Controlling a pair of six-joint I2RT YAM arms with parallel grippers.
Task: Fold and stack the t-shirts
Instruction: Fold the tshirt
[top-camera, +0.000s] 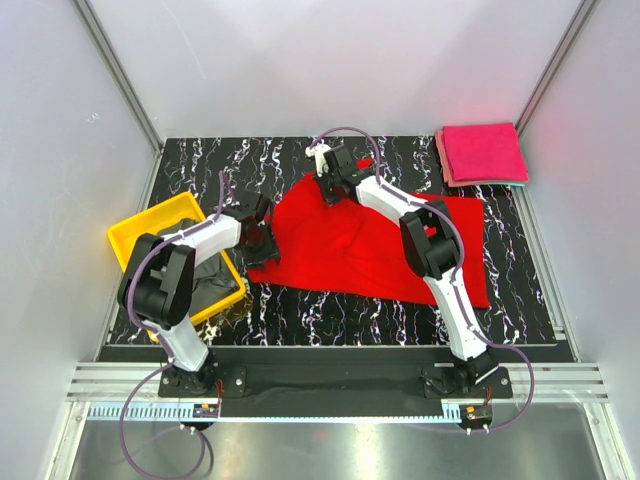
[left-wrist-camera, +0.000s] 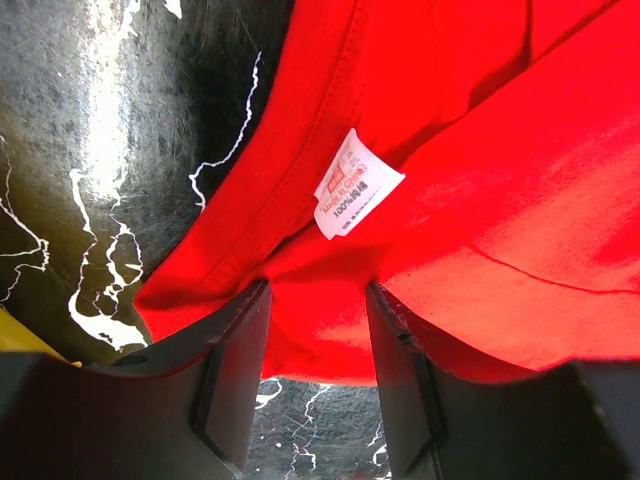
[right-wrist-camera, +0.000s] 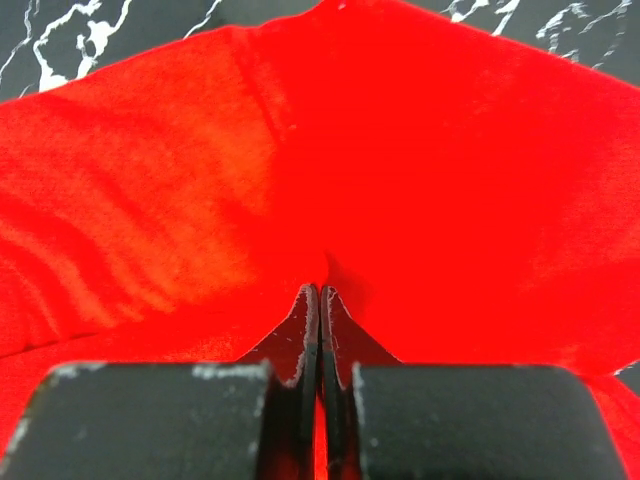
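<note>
Right tool (right-wrist-camera: 320, 295) gripped the red t-shirt (top-camera: 370, 245), jaws shut well inside its edge; left tool (left-wrist-camera: 318, 300), half-open astride its hem, needed closing before lifting.

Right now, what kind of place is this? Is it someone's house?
Probably not a house: it looks like a robot testing booth. Plain white walls in metal rails close it in, two robot arms are bolted at the near edge of the table, and a red t-shirt lies on it.

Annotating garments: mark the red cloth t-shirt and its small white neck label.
red cloth t-shirt (top-camera: 350, 250): top external view, its spread middle.
small white neck label (left-wrist-camera: 356, 186): left wrist view, its printed centre.
</note>
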